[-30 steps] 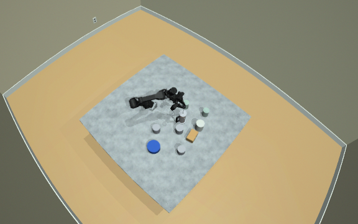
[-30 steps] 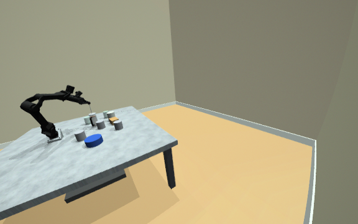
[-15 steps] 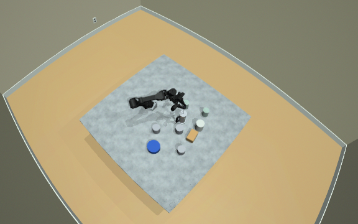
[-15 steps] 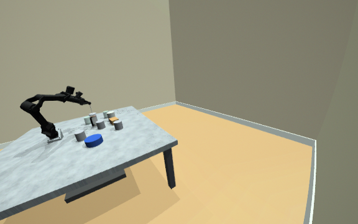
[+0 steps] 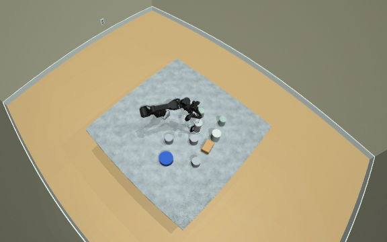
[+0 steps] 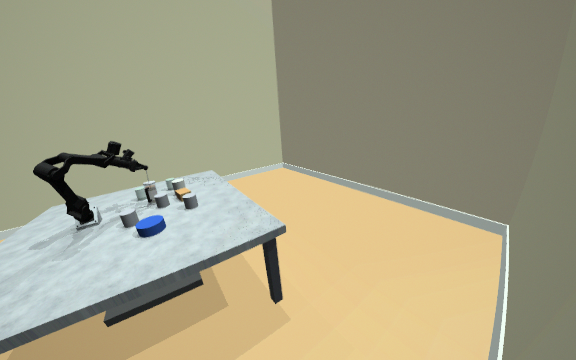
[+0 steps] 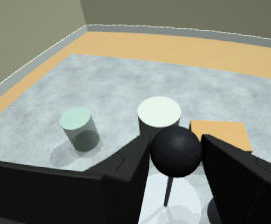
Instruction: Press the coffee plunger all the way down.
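The coffee press (image 5: 197, 126) (image 6: 150, 190) stands upright on the grey table (image 5: 180, 195) (image 6: 228, 220). Its pale round lid (image 7: 186, 200) shows below the fingers in the wrist view. A thin rod (image 6: 148, 176) (image 7: 168, 192) rises from the lid to a black ball knob (image 7: 176, 152), well above the lid. My gripper (image 5: 199, 117) (image 6: 146, 168) (image 7: 175, 140) is shut on the knob, with one finger on each side. The fingers hide the lower part of the press in the wrist view.
A white cylinder (image 5: 216, 134) (image 7: 159, 112) and an orange block (image 5: 208, 146) (image 7: 220, 131) stand beyond the press. Green cylinders (image 5: 222, 120) (image 7: 76, 120), grey cylinders (image 5: 194, 138) (image 6: 161, 201) and a blue disc (image 5: 166, 158) (image 6: 151, 226) stand around.
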Action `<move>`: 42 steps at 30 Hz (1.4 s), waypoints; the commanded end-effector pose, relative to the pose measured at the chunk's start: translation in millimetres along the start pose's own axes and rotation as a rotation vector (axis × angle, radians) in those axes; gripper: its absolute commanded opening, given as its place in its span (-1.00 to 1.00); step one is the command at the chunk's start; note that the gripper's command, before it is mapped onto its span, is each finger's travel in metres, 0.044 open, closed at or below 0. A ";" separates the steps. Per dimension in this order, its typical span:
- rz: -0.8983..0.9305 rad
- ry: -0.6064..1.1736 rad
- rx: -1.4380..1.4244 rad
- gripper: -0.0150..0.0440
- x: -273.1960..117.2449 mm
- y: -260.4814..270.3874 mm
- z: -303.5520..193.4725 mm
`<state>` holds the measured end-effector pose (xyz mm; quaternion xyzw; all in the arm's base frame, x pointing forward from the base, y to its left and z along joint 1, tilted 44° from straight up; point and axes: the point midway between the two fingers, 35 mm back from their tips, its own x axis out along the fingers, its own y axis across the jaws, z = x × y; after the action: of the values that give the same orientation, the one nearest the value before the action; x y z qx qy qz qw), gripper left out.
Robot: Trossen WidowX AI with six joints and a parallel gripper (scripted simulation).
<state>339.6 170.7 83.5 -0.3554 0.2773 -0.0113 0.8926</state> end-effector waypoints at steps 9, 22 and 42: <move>-0.004 0.058 -0.035 -0.09 18.9 0.4 -37.9; -0.006 0.056 -0.036 -0.09 30.4 -1.5 -54.8; -0.008 0.055 -0.036 -0.09 40.5 -2.2 -54.6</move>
<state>349.5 140.0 47.3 -0.3535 0.2769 -0.0089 0.8935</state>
